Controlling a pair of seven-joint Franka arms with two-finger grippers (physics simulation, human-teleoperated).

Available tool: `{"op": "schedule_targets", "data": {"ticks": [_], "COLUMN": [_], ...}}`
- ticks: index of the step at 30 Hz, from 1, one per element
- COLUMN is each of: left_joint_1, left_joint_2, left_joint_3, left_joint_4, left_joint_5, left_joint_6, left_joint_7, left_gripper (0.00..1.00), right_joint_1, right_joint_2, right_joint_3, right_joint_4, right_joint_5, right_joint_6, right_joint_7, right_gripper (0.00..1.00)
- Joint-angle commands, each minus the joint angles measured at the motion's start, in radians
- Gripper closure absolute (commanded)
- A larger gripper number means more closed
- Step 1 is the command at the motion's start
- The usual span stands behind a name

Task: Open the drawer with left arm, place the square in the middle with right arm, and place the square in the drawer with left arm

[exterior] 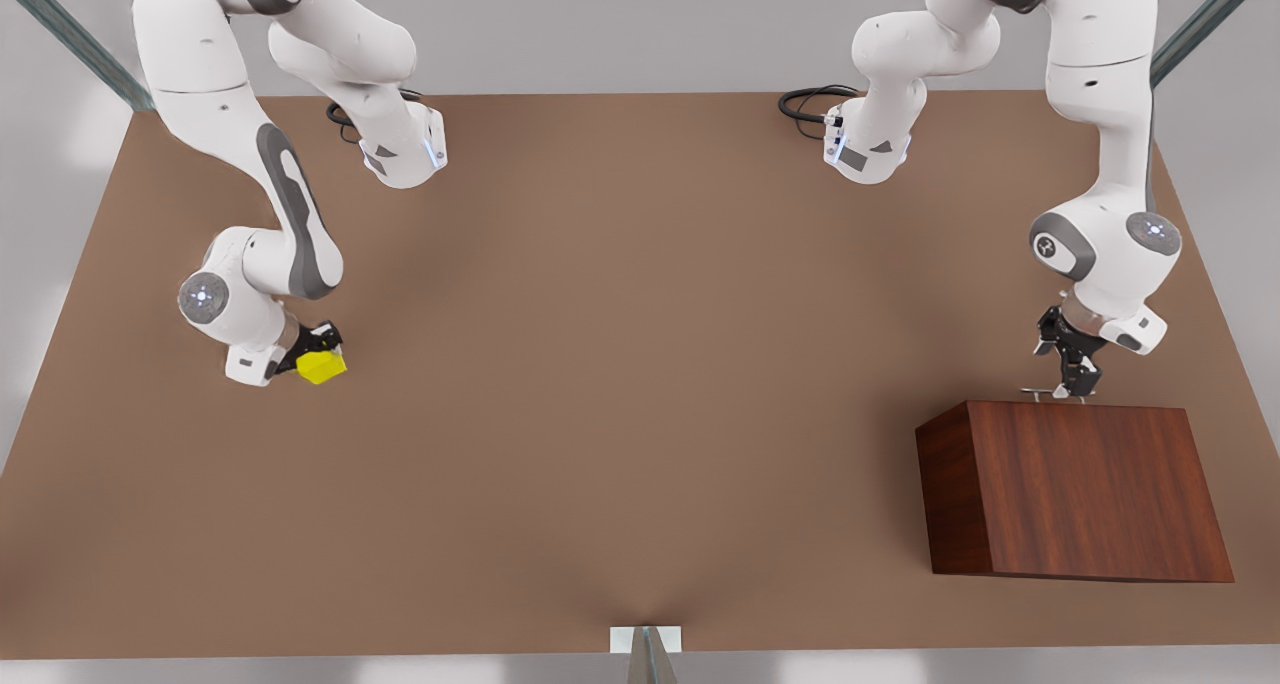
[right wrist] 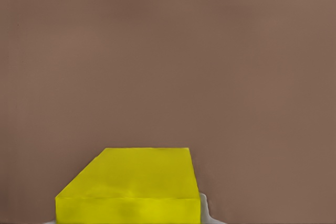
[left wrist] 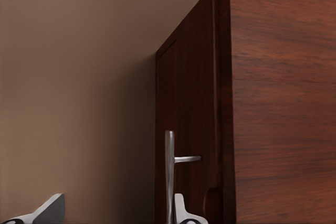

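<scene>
The left gripper (exterior: pixel 1068 388) straddles the silver handle (left wrist: pixel 169 174) of the drawer (left wrist: pixel 189 129), fingers (left wrist: pixel 44 211) spread wide, at the wooden cabinet (exterior: pixel 1075 489) on the front view's right. The right gripper (exterior: pixel 318 352) clasps the yellow square (exterior: pixel 321 366) at the front view's left. The cabinet is on a plain brown table (exterior: pixel 620 384), with grey walls behind.

Matte brown tabletop (exterior: pixel 620 384); pale grey wall (exterior: pixel 620 24) behind; soft light.
</scene>
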Motion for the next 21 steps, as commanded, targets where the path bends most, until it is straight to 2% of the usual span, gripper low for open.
{"op": "schedule_targets", "data": {"ticks": [1,2,3,6,9,11,12,15,18,20,21], "left_joint_1": [0.0,0.0,0.0,-0.001,-0.001,-0.001,-0.001,-0.001,-0.001,-0.001,-0.001], "left_joint_2": [0.002,0.002,0.003,-0.001,-0.02,-0.038,-0.038,-0.041,-0.055,-0.06,-0.067], "left_joint_3": [0.0,0.0,0.0,0.0,0.0,0.017,0.018,0.029,0.031,0.032,0.038], "left_joint_4": [0.0,0.0,0.0,-0.01,-0.02,-0.023,-0.023,-0.023,-0.04,-0.046,-0.048], "left_joint_5": [-0.003,-0.003,-0.003,-0.005,-0.005,-0.005,-0.005,-0.003,-0.003,-0.003,-0.003], "left_joint_6": [0.0,0.0,-0.002,-0.018,-0.063,-0.083,-0.083,-0.083,-0.097,-0.097,-0.11], "left_joint_7": [0.0,0.0,0.0,-0.003,-0.014,-0.014,-0.014,-0.001,-0.001,-0.001,-0.001], "left_gripper": [0.0,0.0,0.0,0.0,0.0,0.0,0.0,0.0,0.0,0.0,0.0], "right_joint_1": [-0.003,-0.001,0.054,0.289,0.493,0.629,0.71,0.876,0.922,0.944,0.954], "right_joint_2": [0.003,0.024,0.061,0.187,0.412,0.572,0.618,0.814,0.836,0.834,0.834], "right_joint_3": [0.032,0.111,0.135,0.128,0.128,0.114,0.049,-0.006,-0.029,-0.05,-0.06], "right_joint_4": [0.013,0.056,0.122,0.382,0.664,0.903,0.986,1.233,1.235,1.216,1.215], "right_joint_5": [-0.004,-0.004,-0.003,0.043,0.05,0.069,0.077,0.083,0.082,0.082,0.082], "right_joint_6": [0.0,-0.001,-0.004,-0.103,-0.093,-0.131,-0.139,-0.108,-0.079,-0.102,-0.102], "right_joint_7": [0.061,0.19,0.288,0.545,0.959,1.121,1.194,1.506,1.74,1.785,1.794], "right_gripper": [0.42,0.42,0.42,0.42,0.42,0.42,0.42,0.42,0.42,0.42,0.24]}}
